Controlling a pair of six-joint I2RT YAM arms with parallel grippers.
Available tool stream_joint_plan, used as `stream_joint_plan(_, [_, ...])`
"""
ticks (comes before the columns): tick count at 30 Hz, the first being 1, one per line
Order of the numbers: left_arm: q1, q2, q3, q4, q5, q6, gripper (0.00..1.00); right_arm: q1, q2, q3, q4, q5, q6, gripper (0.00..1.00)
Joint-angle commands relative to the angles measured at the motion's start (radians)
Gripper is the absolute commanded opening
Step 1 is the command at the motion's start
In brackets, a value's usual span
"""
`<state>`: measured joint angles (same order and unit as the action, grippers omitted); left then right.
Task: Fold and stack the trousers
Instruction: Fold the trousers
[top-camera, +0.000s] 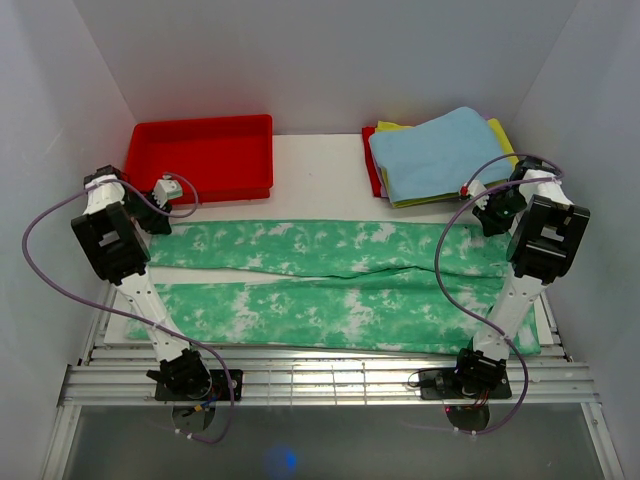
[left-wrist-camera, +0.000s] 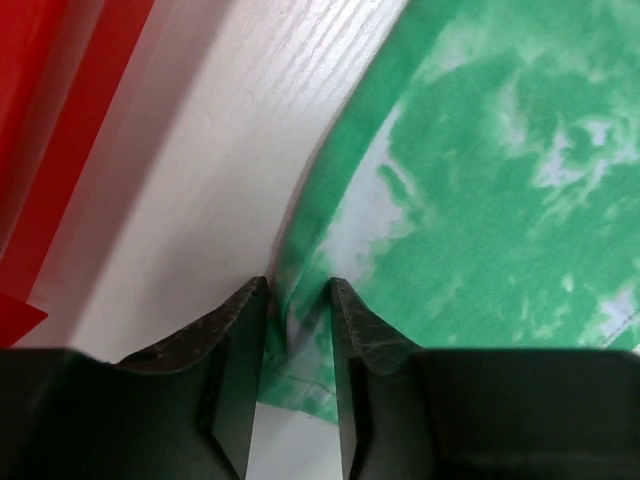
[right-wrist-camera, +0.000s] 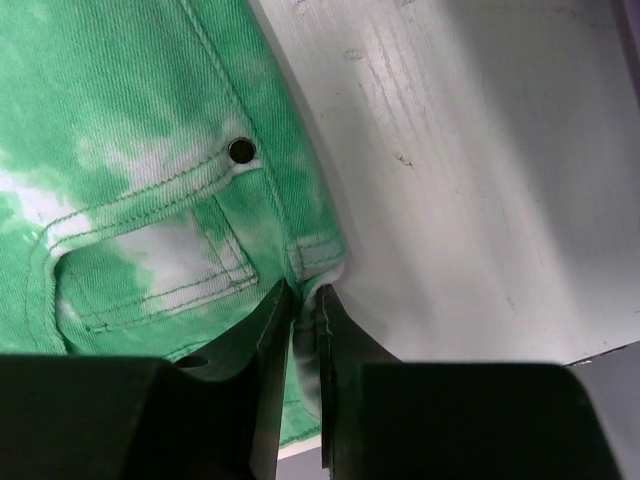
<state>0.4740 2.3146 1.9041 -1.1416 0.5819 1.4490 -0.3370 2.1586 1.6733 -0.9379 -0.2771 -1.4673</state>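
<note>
The green trousers (top-camera: 330, 285) with white blotches lie flat across the table, legs to the left and waist to the right. My left gripper (top-camera: 152, 213) is at the far-left hem of the rear leg. In the left wrist view the hem edge (left-wrist-camera: 300, 340) is bunched between the left gripper's (left-wrist-camera: 298, 290) fingers, which close on it. My right gripper (top-camera: 492, 214) is at the far-right waist corner. In the right wrist view the right gripper (right-wrist-camera: 305, 295) is shut on the waistband edge (right-wrist-camera: 315, 255), beside a pocket and rivet (right-wrist-camera: 241, 150).
A red tray (top-camera: 200, 150) stands at the back left, just beyond the left gripper, its rim (left-wrist-camera: 40, 120) close in the left wrist view. A stack of folded cloths with a light blue one (top-camera: 440, 150) on top lies at the back right. White walls enclose the table.
</note>
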Motion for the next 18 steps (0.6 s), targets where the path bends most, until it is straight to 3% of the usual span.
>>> stream_joint_plan(1, [0.002,-0.017,-0.04,-0.033,-0.01,0.021,0.4,-0.007,-0.011,-0.014,-0.042,0.052,-0.015,0.08])
stream_joint_plan(2, [0.002,-0.023,-0.039,-0.03,-0.002,0.014,0.31,-0.008,-0.019,-0.011,-0.044,0.043,-0.005,0.08])
stream_joint_plan(6, [0.008,-0.083,-0.054,0.038,0.045,-0.053,0.15,-0.02,-0.055,0.032,-0.065,-0.011,0.025,0.08])
stream_joint_plan(8, [0.009,-0.137,-0.091,0.11,0.062,-0.087,0.01,-0.03,-0.08,0.063,-0.091,-0.048,0.038,0.08])
stream_joint_plan(18, [0.058,-0.397,-0.325,0.419,0.127,-0.277,0.0,-0.085,-0.227,0.051,-0.157,-0.12,0.024,0.08])
